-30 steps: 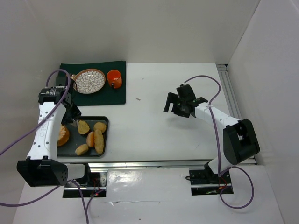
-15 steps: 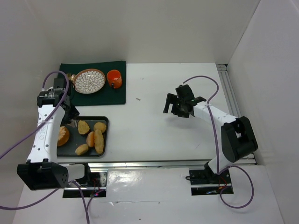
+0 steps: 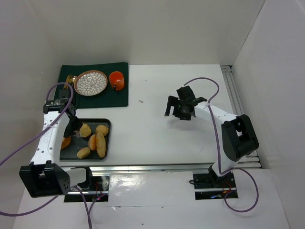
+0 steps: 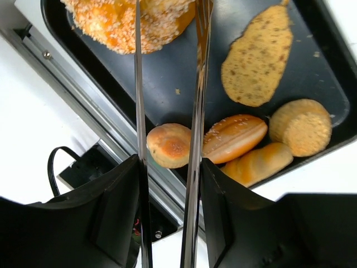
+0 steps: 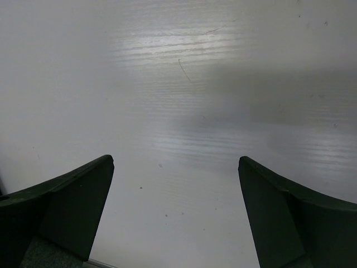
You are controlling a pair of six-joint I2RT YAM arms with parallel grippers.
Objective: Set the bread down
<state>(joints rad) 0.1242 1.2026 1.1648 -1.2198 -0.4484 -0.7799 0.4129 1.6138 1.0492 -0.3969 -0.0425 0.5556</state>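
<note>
Several golden-orange bread rolls lie in a dark tray (image 3: 75, 146): an oval roll (image 3: 85, 130), a round one (image 3: 101, 129), two long ones (image 3: 96, 143) and a small one (image 3: 83, 152). A big seeded roll (image 3: 66, 141) sits at the tray's left. My left gripper (image 3: 71, 125) hangs over the tray's left part, shut on thin metal tongs (image 4: 196, 111). In the left wrist view (image 4: 167, 163) the tong blades straddle the seeded roll (image 4: 122, 25); their tips are out of frame. My right gripper (image 3: 175, 103) is open and empty over bare table (image 5: 175, 159).
A patterned plate (image 3: 90, 82) and an orange cup (image 3: 116, 80) stand on a dark green mat (image 3: 119, 98) behind the tray. A metal rail (image 3: 167, 167) runs along the near table edge. White walls close in the left, back and right.
My left arm has moved nearer and down over the tray's left part, onto the seeded roll. My right gripper has shifted slightly left and back, still open.
</note>
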